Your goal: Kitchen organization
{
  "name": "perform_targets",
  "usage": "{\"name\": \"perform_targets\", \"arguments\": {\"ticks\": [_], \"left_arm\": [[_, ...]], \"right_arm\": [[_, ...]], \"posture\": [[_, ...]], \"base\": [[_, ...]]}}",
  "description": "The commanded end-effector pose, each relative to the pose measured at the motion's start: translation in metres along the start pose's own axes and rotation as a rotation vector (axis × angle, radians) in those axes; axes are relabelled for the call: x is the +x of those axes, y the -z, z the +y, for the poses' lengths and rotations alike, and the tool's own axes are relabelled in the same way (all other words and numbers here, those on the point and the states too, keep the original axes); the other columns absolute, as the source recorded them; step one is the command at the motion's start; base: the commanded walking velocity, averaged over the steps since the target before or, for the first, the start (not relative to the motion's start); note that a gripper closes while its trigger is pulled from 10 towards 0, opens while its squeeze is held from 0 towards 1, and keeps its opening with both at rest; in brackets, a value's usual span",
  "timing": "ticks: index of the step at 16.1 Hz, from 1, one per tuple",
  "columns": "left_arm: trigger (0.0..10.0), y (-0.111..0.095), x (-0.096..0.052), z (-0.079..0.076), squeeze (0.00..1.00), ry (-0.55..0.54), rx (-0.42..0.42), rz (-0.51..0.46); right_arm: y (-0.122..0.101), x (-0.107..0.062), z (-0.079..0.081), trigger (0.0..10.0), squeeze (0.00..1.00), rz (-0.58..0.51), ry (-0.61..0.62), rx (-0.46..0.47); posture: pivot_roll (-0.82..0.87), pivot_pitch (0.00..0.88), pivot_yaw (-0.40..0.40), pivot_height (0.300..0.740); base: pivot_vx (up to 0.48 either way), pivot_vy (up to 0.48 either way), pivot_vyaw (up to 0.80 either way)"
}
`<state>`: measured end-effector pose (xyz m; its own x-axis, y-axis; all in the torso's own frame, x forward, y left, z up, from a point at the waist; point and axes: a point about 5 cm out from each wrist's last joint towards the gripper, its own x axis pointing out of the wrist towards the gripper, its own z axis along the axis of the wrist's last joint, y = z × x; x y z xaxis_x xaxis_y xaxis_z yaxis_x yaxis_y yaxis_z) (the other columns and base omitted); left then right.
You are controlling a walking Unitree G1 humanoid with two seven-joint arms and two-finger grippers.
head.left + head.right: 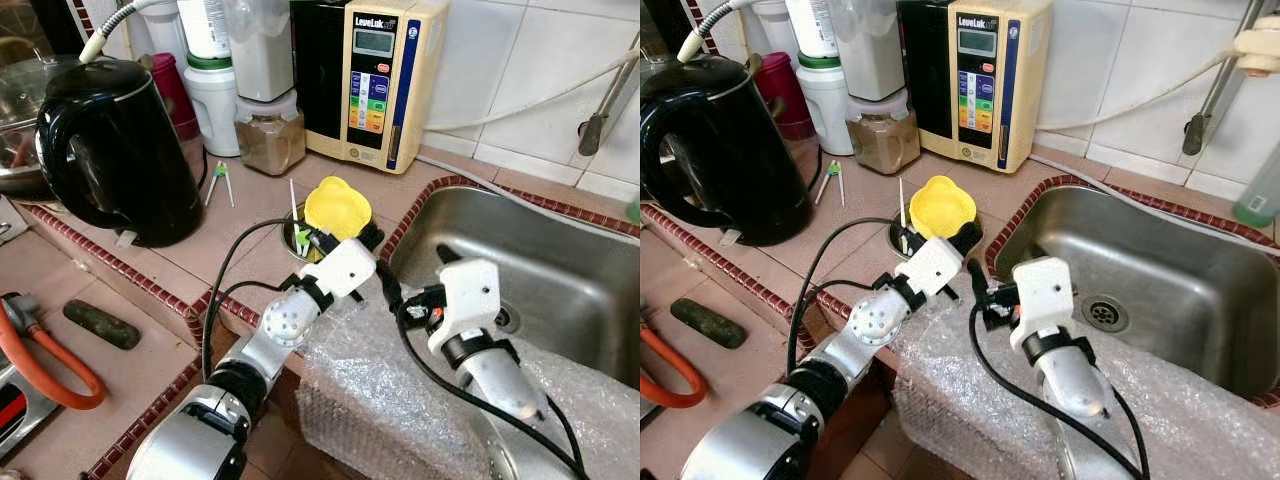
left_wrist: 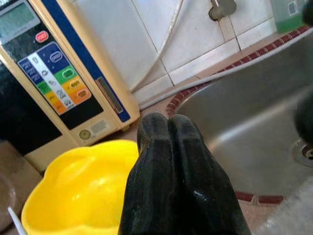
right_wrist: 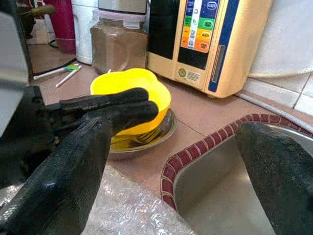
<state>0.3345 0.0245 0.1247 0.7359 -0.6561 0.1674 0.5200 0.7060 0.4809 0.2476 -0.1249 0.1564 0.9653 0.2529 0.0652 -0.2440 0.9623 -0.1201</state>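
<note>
We see the yellow flower-shaped plastic bowl (image 1: 336,208) sitting in a shallow steel dish (image 3: 156,134) on the tiled surface (image 1: 250,240), just beside the rim of the stainless steel sink (image 1: 560,270) and in front of the cream-coloured water ioniser with coloured buttons (image 1: 378,80). Our left gripper (image 1: 368,238) reaches over the surface edge with its jaws clenched together on nothing, the tips held in the air beside the bowl's near rim on the sink side; in the left wrist view the two black fingers (image 2: 171,166) press side by side just beside that rim. Our right gripper (image 1: 418,305) hangs at the sink's near corner, beside the left one, its jaws spread wide and released, apart from the bowl. A white stick (image 1: 293,200) stands up out of the dish beside the bowl. A black electric kettle (image 1: 115,150) stands to the left, well apart, and bubble wrap (image 1: 400,390) covers the surface's front edge under both arms.
</note>
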Motion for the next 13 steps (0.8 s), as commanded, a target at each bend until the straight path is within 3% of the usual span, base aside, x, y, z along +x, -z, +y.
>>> {"name": "perform_targets", "arguments": {"ticks": [1, 8, 10, 12, 13], "left_arm": [[10.0, -0.001, 0.002, 0.008, 1.00, -0.033, -0.006, 0.005], [10.0, -0.008, 0.009, 0.034, 1.00, -0.113, 0.000, 0.008], [10.0, -0.007, 0.009, 0.057, 1.00, -0.274, -0.055, 0.039], [10.0, -0.002, 0.008, 0.064, 1.00, -0.323, -0.076, 0.087], [10.0, 0.004, 0.005, 0.072, 1.00, -0.393, -0.124, 0.144]], "right_arm": [[0.004, -0.002, 0.001, 10.0, 0.00, 0.019, -0.005, 0.013], [0.012, -0.013, 0.012, 10.0, 0.00, 0.048, -0.008, 0.048], [0.018, -0.021, 0.017, 10.0, 0.00, 0.073, -0.007, 0.063], [0.020, -0.022, 0.020, 10.0, 0.00, 0.080, -0.014, 0.068], [0.020, -0.022, 0.021, 10.0, 0.00, 0.081, -0.016, 0.069]], "posture": [[-0.03, 0.000, 0.020, 0.740], [-0.05, 0.000, 0.045, 0.740], [-0.04, 0.000, 0.051, 0.740], [-0.03, 0.000, 0.055, 0.740], [-0.03, 0.000, 0.056, 0.740]], "base": [[0.000, 0.000, 0.00], [0.000, 0.000, 0.00], [0.000, 0.000, 0.00], [0.000, 0.000, 0.00], [0.000, 0.000, 0.00]]}}
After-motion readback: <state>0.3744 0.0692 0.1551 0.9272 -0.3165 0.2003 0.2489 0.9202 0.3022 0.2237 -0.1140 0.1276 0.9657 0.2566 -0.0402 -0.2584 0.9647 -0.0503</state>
